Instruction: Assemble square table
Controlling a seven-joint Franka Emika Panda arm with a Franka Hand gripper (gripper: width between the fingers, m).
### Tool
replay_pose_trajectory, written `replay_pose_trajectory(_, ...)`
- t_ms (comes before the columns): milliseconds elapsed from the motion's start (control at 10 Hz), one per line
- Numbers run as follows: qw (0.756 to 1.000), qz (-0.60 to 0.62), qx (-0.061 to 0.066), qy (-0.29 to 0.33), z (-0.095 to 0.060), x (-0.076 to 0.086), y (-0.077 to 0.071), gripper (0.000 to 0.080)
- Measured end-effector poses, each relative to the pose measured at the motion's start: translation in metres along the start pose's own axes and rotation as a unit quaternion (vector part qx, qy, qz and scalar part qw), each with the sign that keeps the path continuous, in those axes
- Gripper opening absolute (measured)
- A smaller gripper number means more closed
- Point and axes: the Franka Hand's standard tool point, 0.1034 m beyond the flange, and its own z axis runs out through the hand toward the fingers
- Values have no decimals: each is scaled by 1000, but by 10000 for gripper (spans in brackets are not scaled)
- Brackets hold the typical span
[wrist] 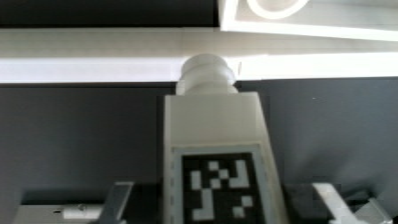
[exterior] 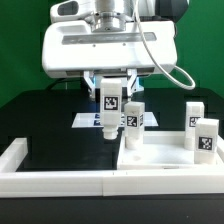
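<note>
My gripper (exterior: pixel 108 96) is shut on a white leg block (exterior: pixel 108 110) with a black-white tag. It holds the leg upright above the dark table, rounded tip down. The square table's white slab (exterior: pixel 165 162) lies just to the exterior view's right of it. Three more tagged legs stand upright on the slab: one at its far-left corner (exterior: pixel 133 123) and two on its right side (exterior: pixel 192 115) (exterior: pixel 205 140). In the wrist view the held leg (wrist: pixel 217 140) fills the middle between my fingers (wrist: pixel 128 200). Its rounded tip (wrist: pixel 208 72) points toward a corner of the slab (wrist: pixel 338 15), where part of a round socket shows.
A long white border wall (exterior: pixel 60 184) runs along the front and up the exterior view's left side (exterior: pixel 18 152). It crosses the wrist view as a bright band (wrist: pixel 89 55). The marker board (exterior: pixel 88 120) lies flat on the table behind the held leg.
</note>
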Motion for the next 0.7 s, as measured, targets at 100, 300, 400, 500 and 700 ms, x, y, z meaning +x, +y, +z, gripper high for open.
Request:
replay_pose_trajectory(100,1000,0,0,0,0,0,0,290)
replay_pose_trajectory(300,1000,-1,5,-6,5,-7,-7,290)
replay_pose_trajectory(400,1000,-4,11,-7,8,-8,-15,290)
replay_pose_trajectory(500,1000,-6,15,-7,9,-7,-21,290)
replay_pose_trajectory(700,1000,-8,18,-11,15,-12,-27,290)
